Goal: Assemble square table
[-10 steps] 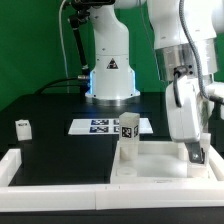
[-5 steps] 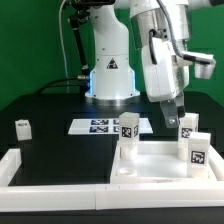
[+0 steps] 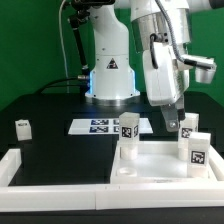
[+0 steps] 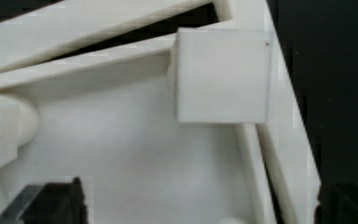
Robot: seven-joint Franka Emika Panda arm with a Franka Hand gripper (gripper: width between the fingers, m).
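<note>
The square table's white slab [image 3: 155, 160] lies flat at the exterior view's lower right. Three white tagged legs stand upright on its corners: one at the far left corner [image 3: 128, 131], one at the far right [image 3: 188, 126] and one at the near right [image 3: 197, 149]. A fourth leg [image 3: 22, 127] lies loose on the black table at the exterior view's left. My gripper [image 3: 173, 118] hangs open above the slab's far side, holding nothing. In the wrist view the slab [image 4: 105, 130] and two upright legs [image 4: 226, 75] lie below my gripper [image 4: 197, 205], whose dark fingers [image 4: 51, 205] stand wide apart.
The marker board [image 3: 100, 126] lies behind the slab near the robot's base [image 3: 110, 75]. White L-shaped border rails [image 3: 60, 178] run along the front and the exterior view's left of the work area.
My arm has risen and swung to the exterior view's left, away from the right-hand legs, which now show standing on the slab. Over the last half second it has barely moved.
</note>
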